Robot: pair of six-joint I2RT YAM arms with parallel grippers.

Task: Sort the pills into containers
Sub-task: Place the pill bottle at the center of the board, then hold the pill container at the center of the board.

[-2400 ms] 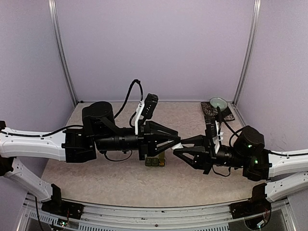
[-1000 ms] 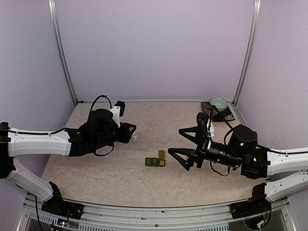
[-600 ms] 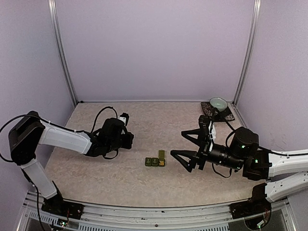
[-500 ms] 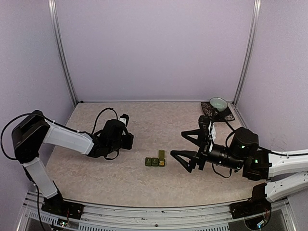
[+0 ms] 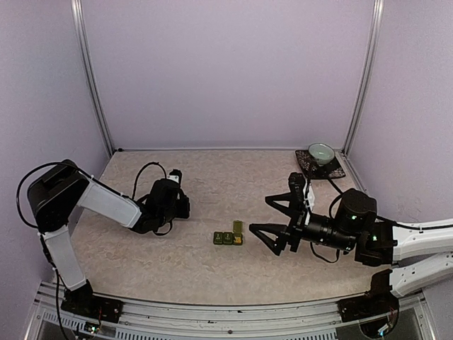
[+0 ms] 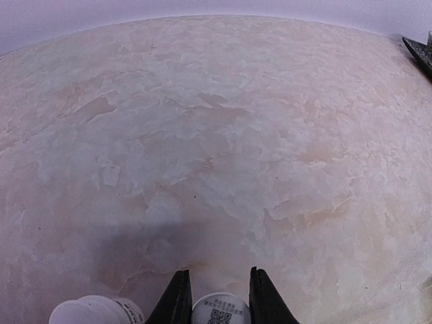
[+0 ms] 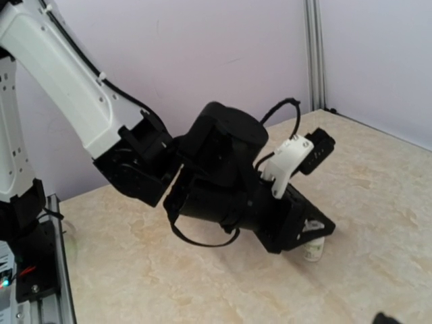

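- My left hand (image 6: 219,277) is closed on a small white bottle (image 6: 220,312). In the left wrist view both fingers (image 6: 178,300) press against the sides of its round cap, which carries a printed code.
- In the right wrist view that bottle stands on the desk (image 5: 212,177) under the tip of the left hand, with the left arm (image 7: 61,74) folded back behind it.
- The left hand and bottle sit toward the left edge of the desk, about halfway between the near and far edges and well apart from the containers (image 5: 228,239).
- A second white round object (image 6: 94,312) shows just to the left of the bottle at the bottom of the left wrist view. I cannot tell what it is.
- The containers lie flat about midway between the left and right edges, somewhat closer to the near edge.
- The lid (image 5: 237,227) on the strip's right-end compartment stands up, and the other two look closed. I cannot make out what is inside.
- My right hand (image 5: 260,214) is open, jaws spread wide with nothing between them. It points toward the left edge, near the right end of the strip and not touching it.
- A bowl (image 5: 320,151) sits on a dark saucer (image 5: 311,167) in the far right corner, well apart from both hands.
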